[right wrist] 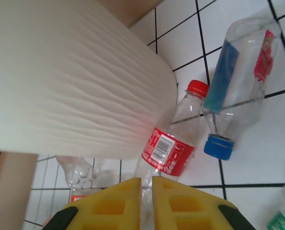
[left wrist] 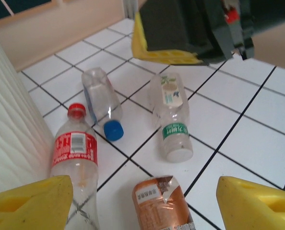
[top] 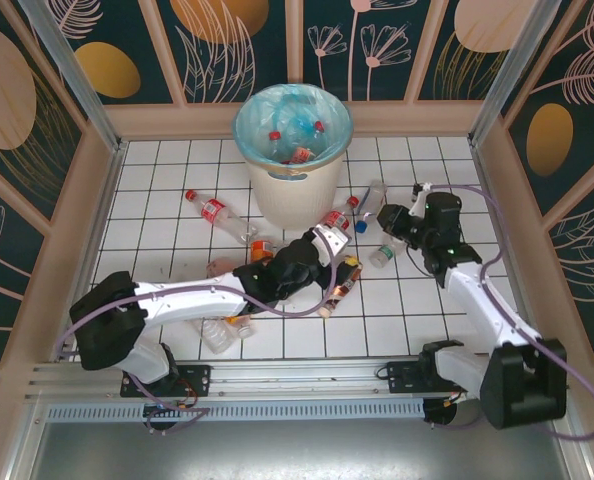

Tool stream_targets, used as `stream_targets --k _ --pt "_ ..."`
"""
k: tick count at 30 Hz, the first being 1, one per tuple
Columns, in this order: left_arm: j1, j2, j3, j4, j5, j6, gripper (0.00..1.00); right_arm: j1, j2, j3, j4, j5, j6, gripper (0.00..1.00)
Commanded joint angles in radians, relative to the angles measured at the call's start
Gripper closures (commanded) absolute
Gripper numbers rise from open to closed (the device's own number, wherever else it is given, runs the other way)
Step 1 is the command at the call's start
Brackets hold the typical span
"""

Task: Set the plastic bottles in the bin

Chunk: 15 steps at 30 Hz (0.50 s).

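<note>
The cream bin point(top: 293, 185) stands at the back centre with several plastic bottles inside it point(top: 295, 140). More plastic bottles lie on the tiles to its right. My left gripper point(left wrist: 145, 203) is open, its yellow fingers either side of an orange-labelled bottle point(left wrist: 161, 206) without touching it. Ahead of it lie a red-labelled bottle point(left wrist: 75, 153), a blue-capped bottle point(left wrist: 101, 100) and a green-labelled bottle point(left wrist: 173, 120). My right gripper point(right wrist: 147, 191) is shut with nothing gripped, pointing at the red-labelled bottle point(right wrist: 169, 148) beside the bin wall point(right wrist: 75, 81).
Other bottles point(top: 219, 335) lie left of the bin point(top: 209, 208) and under the left arm. Wooden walls point(top: 87, 230) ring the white tiled floor. The right gripper point(left wrist: 176, 33) hangs well above the tiles, close to my left gripper point(top: 339, 278).
</note>
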Motion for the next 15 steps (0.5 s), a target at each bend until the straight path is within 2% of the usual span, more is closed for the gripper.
stream_targets --k 1,6,12,15 --pt "0.000 0.040 0.037 -0.028 -0.044 -0.039 0.20 0.024 0.103 0.029 0.165 -0.002 0.107 0.86" --pt "0.001 0.080 0.037 -0.022 -0.105 -0.062 0.19 0.055 0.323 0.148 0.151 0.034 0.140 0.88" --pt "0.007 0.085 0.037 -0.026 -0.107 -0.091 0.19 0.100 0.520 0.276 0.153 0.059 0.152 0.87" --pt "0.007 0.075 0.037 -0.027 -0.107 -0.095 0.19 0.099 0.614 0.342 0.100 0.090 0.142 0.84"
